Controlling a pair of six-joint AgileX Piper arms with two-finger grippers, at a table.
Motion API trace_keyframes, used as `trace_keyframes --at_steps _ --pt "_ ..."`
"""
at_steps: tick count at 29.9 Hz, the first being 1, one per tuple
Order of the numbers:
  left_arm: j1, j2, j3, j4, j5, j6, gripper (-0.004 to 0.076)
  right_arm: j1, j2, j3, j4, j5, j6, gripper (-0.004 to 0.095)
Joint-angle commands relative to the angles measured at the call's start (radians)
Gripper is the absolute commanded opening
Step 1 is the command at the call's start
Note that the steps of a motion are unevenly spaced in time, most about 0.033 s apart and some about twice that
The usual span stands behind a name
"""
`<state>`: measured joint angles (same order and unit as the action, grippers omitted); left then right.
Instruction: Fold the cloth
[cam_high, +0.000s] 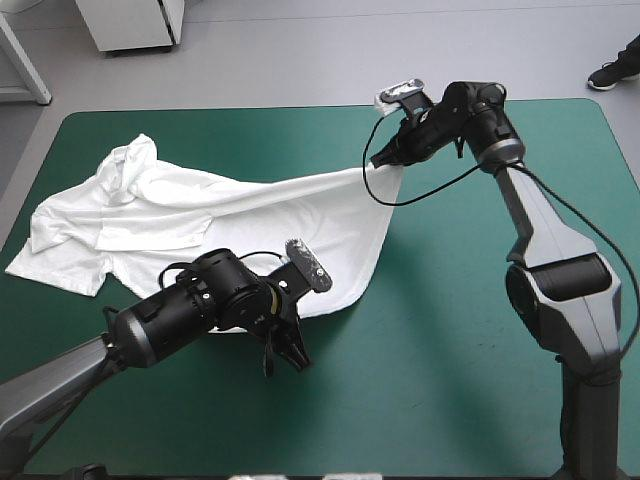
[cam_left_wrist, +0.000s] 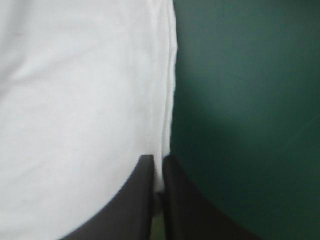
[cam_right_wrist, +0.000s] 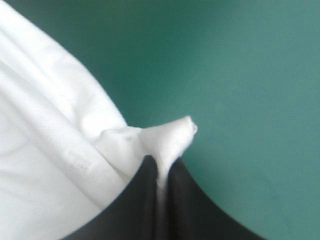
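The white T-shirt (cam_high: 250, 210) lies rumpled across the left half of the teal-green cover, its collar and sleeves toward the left edge. One corner is drawn out in a taut band toward the far right. There my right gripper (cam_high: 383, 160) is shut on it, and the pinched tip (cam_right_wrist: 172, 135) pokes out past the black fingers (cam_right_wrist: 161, 162). My left gripper (cam_high: 285, 358) is at the shirt's near hem. In the left wrist view it is all but shut (cam_left_wrist: 158, 162), with the hemmed edge (cam_left_wrist: 167, 100) running between the fingers.
Bare teal-green cover (cam_high: 450, 380) spreads to the right of the shirt and along the table's front edge. The shirt's left sleeve (cam_high: 50, 265) lies close to the left edge of the table.
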<state>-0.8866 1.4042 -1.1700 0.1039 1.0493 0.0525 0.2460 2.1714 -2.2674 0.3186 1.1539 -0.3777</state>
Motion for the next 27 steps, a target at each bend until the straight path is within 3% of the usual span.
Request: trace_keyframes --at_steps 1,9,14,22,27 --pt "-0.006 -0.077 -0.102 0.108 0.036 -0.071 -0.0009 -0.032 -0.181 -0.027 0.01 -0.002 -0.005 -0.0013" --pt "-0.006 -0.193 -0.416 0.301 0.187 -0.116 -0.0009 -0.106 -0.469 -0.027 -0.046 -0.038 0.016 -0.0013" --pt "-0.006 -0.219 -0.757 0.468 0.234 -0.114 -0.0009 -0.149 -0.655 -0.027 -0.046 -0.13 0.016 -0.0013" --pt "-0.006 -0.18 -1.212 0.582 0.222 0.024 -0.0009 -0.15 -0.873 -0.027 -0.051 -0.235 0.011 -0.0013" --pt "-0.006 -0.183 -1.293 0.515 0.162 0.051 -0.0009 -0.15 -0.948 -0.027 -0.065 -0.276 0.011 -0.0013"
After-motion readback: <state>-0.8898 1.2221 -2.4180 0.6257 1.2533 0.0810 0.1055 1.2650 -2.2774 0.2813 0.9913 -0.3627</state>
